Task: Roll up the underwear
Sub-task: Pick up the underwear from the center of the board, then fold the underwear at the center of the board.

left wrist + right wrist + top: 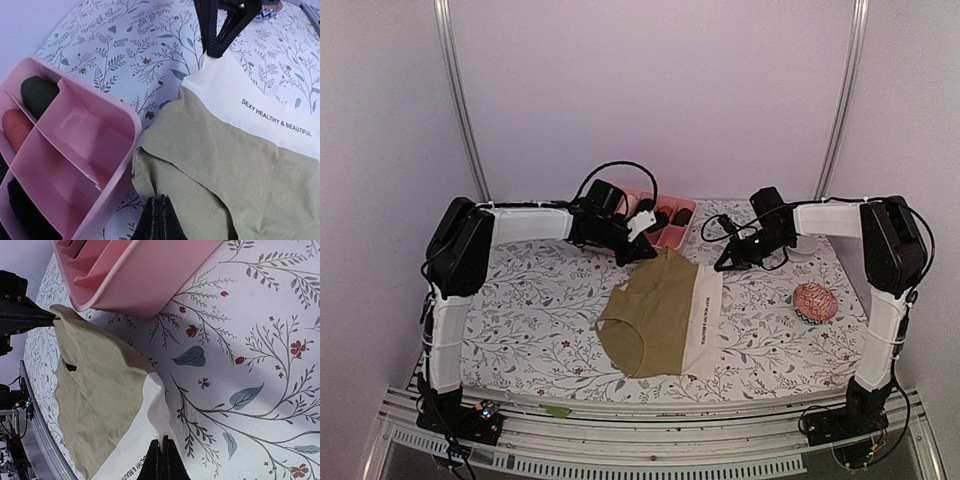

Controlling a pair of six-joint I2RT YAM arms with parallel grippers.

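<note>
Worktop (pixel 540 300): pale cover printed with leafy sprigs and small red blooms. Olive-brown brief (pixel 660 315) spread at centre, cream printed waistband toward 3 o'clock. Pink divided box (pixel 676 236) at 12 o'clock, just beside brief's far edge. Red-and-white patterned bowl (pixel 814 302) at 3 o'clock, apart from brief.

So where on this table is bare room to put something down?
The floral tablecloth is bare left of the olive-brown underwear, toward the left arm, and in a narrower strip between it and the patterned bowl. Crowded: the far middle, with the pink divided box, left gripper and right gripper together.
</note>
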